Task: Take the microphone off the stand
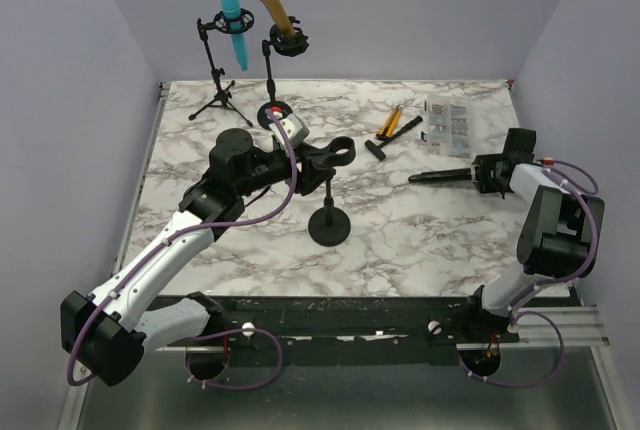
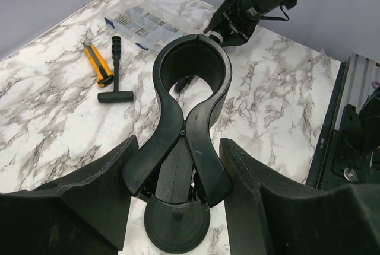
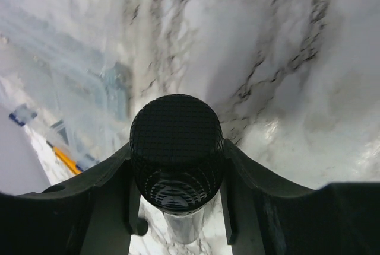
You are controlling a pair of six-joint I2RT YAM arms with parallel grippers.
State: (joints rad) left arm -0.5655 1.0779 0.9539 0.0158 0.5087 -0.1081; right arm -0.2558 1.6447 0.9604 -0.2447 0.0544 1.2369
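The black desk stand (image 1: 329, 224) stands mid-table, and its clip (image 1: 340, 149) is an empty ring, also in the left wrist view (image 2: 191, 68). My left gripper (image 1: 318, 157) is closed on the clip's lower part, one finger on each side (image 2: 178, 198). The black microphone (image 1: 438, 177) is out of the stand and lies level, low over the table to the right. My right gripper (image 1: 482, 172) is shut on its mesh head (image 3: 176, 142). Its tail end shows under the clip ring in the left wrist view (image 2: 183, 83).
A blue microphone (image 1: 233, 18) on a tripod and a gold microphone (image 1: 273, 2) on a round-base stand are at the back. An orange utility knife (image 1: 391, 119), a black T-handle tool (image 1: 388, 138) and a clear parts case (image 1: 447, 120) lie back right.
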